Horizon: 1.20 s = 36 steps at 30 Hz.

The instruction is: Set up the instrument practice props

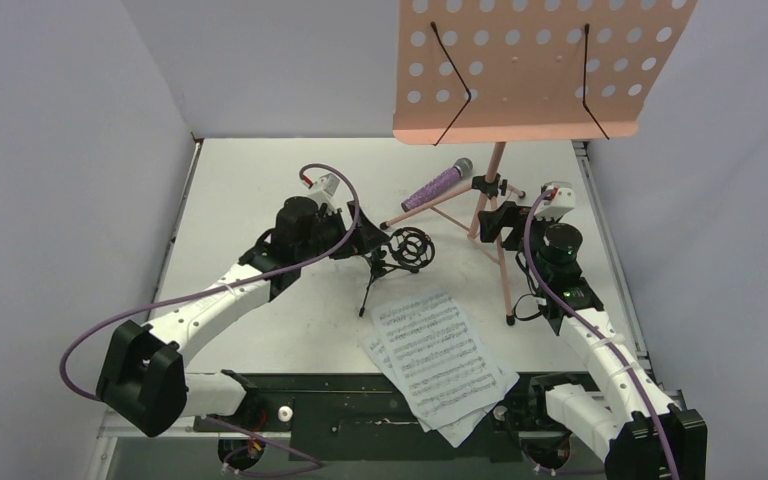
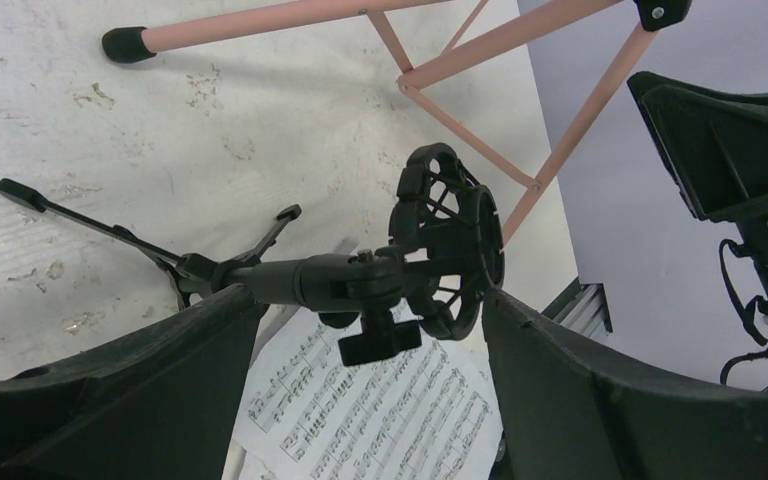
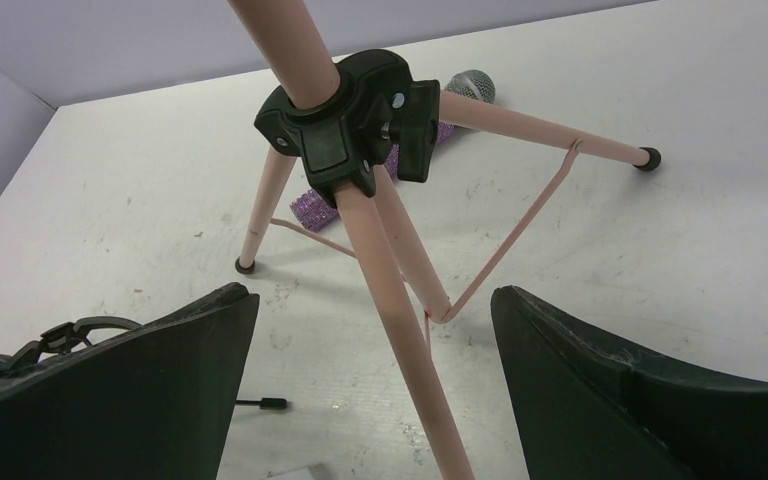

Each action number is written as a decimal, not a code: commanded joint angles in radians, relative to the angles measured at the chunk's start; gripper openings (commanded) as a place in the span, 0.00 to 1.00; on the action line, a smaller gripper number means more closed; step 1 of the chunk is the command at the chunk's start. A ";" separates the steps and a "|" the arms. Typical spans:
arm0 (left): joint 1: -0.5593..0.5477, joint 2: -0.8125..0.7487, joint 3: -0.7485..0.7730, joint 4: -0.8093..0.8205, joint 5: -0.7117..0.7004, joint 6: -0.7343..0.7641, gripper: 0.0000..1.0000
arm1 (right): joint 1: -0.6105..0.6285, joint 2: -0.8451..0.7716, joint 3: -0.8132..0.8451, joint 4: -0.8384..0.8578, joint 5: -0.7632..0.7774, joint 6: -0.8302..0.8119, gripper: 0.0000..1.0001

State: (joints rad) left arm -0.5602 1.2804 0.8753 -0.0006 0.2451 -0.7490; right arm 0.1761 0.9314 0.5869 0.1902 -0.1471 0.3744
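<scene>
Straddling mic stand (image 2: 300,280), left pincer (image 2: 370,300) apart; right pincer (image 3: 375,295) apart astride music stand (image 3: 390,270) leg.

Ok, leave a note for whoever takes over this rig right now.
Left end effector: open around the black mic stand.
Right end effector: open, straddling a leg of the pink music stand.
Done: music stand upright at the back of the table.
To do: purple microphone lies on the table among the music stand's legs, and the mic stand's clip is empty. The sheet-music pages lie at the near edge, not on the music stand.
</scene>
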 commanded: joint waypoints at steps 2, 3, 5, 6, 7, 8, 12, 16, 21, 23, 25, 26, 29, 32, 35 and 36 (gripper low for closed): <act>0.011 0.046 0.058 0.087 0.033 -0.031 0.77 | -0.005 -0.003 0.019 0.032 -0.023 -0.019 0.90; 0.011 0.056 0.063 0.086 0.034 -0.030 0.76 | -0.005 -0.002 0.020 0.031 -0.023 -0.020 0.90; 0.011 0.074 0.072 0.081 0.035 -0.026 0.71 | -0.005 -0.002 0.020 0.032 -0.028 -0.022 0.90; 0.011 0.082 0.075 0.080 0.037 -0.027 0.69 | -0.005 -0.003 0.020 0.032 -0.028 -0.020 0.90; 0.011 0.089 0.077 0.080 0.037 -0.029 0.67 | -0.005 -0.003 0.020 0.031 -0.030 -0.020 0.90; 0.011 0.094 0.079 0.081 0.038 -0.031 0.64 | -0.005 -0.002 0.021 0.030 -0.032 -0.020 0.90; 0.011 0.102 0.084 0.078 0.028 -0.026 0.52 | -0.006 -0.004 0.021 0.028 -0.034 -0.020 0.90; 0.011 0.096 0.094 0.059 0.014 -0.004 0.43 | -0.005 -0.004 0.023 0.028 -0.038 -0.017 0.90; 0.012 0.091 0.101 0.033 -0.010 0.018 0.33 | -0.005 -0.002 0.023 0.028 -0.040 -0.016 0.90; 0.013 0.085 0.103 0.024 -0.023 0.029 0.30 | -0.004 0.000 0.024 0.026 -0.042 -0.015 0.90; 0.015 0.076 0.106 0.014 -0.041 0.042 0.29 | -0.005 -0.002 0.023 0.028 -0.042 -0.017 0.90; 0.019 0.073 0.106 0.006 -0.051 0.047 0.28 | -0.004 -0.002 0.024 0.028 -0.042 -0.016 0.90; 0.040 0.059 0.104 0.003 -0.057 0.054 0.27 | -0.006 0.000 0.028 0.023 -0.045 -0.016 0.90; 0.072 0.040 0.092 0.002 -0.064 0.059 0.26 | -0.006 0.000 0.029 0.024 -0.045 -0.017 0.90; 0.116 0.018 0.080 -0.033 -0.061 0.065 0.25 | -0.005 0.002 0.031 0.021 -0.046 -0.017 0.90; 0.132 0.012 0.077 -0.040 -0.061 0.071 0.25 | -0.005 0.003 0.035 0.018 -0.046 -0.017 0.90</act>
State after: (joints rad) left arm -0.4862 1.3540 0.9340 -0.0269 0.2127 -0.7033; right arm 0.1761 0.9314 0.5869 0.1829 -0.1783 0.3676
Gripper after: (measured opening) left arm 0.395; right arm 0.900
